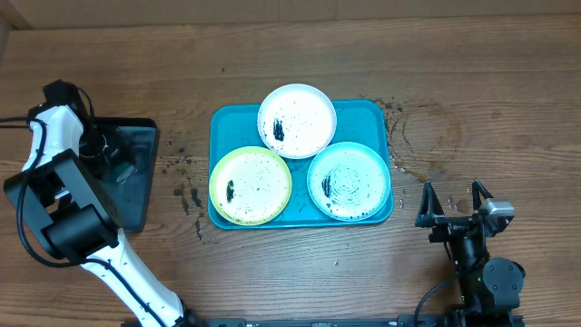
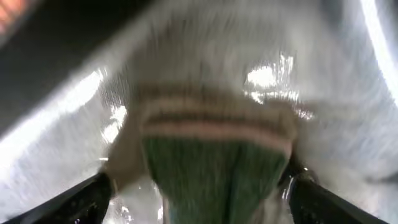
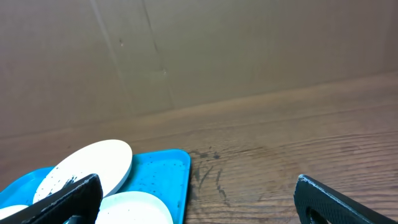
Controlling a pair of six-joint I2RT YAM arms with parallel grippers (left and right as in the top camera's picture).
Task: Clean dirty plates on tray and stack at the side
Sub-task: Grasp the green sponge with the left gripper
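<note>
Turquoise tray [image 1: 374,113] holding plates [image 1: 297,120] sits left of right gripper [image 1: 452,196].

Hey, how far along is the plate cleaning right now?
Done: nothing yet; the white plate, green plate and teal plate sit speckled on the blue tray. In hand: the left gripper straddles a striped cloth at the black tray. Left: wiping and stacking all three. The right gripper is open.

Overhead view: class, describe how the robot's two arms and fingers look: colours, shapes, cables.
The left arm has bulky black joints and white shell links, with a thin black cable looping at its upper end. The right arm is all black, with a small grey block by its wrist. Its fingers are thin, black and tapered.
</note>
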